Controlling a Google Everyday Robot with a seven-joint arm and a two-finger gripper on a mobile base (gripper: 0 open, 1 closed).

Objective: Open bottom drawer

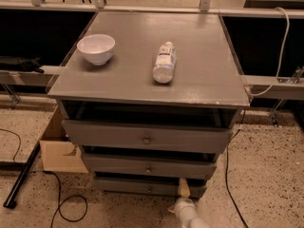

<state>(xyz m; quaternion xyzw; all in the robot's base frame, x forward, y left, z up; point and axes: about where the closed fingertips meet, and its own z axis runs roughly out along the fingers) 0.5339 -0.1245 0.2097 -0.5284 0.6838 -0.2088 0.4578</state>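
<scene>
Grey drawer fronts stack three deep in the cabinet [204, 65], and the bottom drawer [128, 185] is the slimmest of them, lowest and nearest the floor [266, 175], with its small knob [150, 190] at the centre. A dark gap shows above its front, but it looks at most slightly ajar, so I judge the opening hardly begun. The pincer [183, 187] is low at the near edge of the view, its tan tip up against the bottom drawer's front towards the right end, well to the right of the knob; the white wrist [186, 209] trails down and out of view below it. The pincer is open, and it has no grip on the drawer. The step in hand seems to be the approach: getting a purchase on the front. The next move calls either for shifting left to the knob and closing around it, or for hooking the front's upper edge where the pincer now sits, then a straight pull towards the near side, kept level. An off-centre pull could skew the drawer in its runners. On top, the bowl [96, 48] stands at the left and the bottle [164, 61] lies on its side near the middle; a jerk might roll the bottle.
</scene>
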